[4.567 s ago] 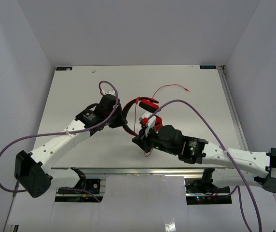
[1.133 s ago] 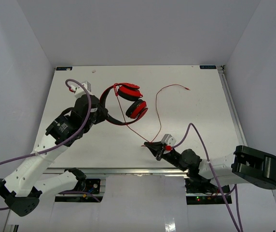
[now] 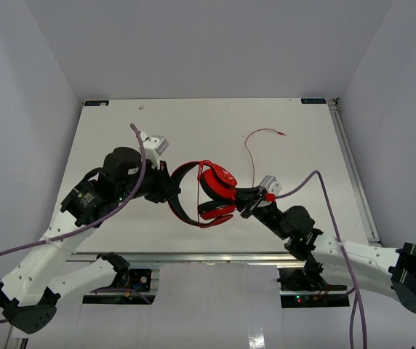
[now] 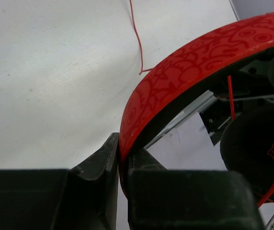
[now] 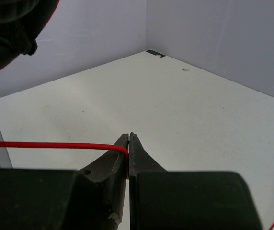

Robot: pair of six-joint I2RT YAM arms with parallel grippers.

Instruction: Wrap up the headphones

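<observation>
Red headphones (image 3: 208, 193) hang above the middle of the counter (image 3: 310, 138), headband (image 4: 185, 62) clamped in the left claw (image 4: 122, 146), while the right claw (image 5: 129, 140), pinching the cable (image 5: 55, 144), has swung from its near edge to the earcups (image 3: 220, 179), seemingly starting a wrap.

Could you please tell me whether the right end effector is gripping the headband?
No, the right end effector is shut on the thin red cable, while the left end effector clamps the headband.

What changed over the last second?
The left gripper swung the headphones nearer, toward the table's middle. The right gripper carried the cable from the near edge up beside the earcups. Unchanged: left shut on the headband, right on the cable, plug lying far right.
</observation>
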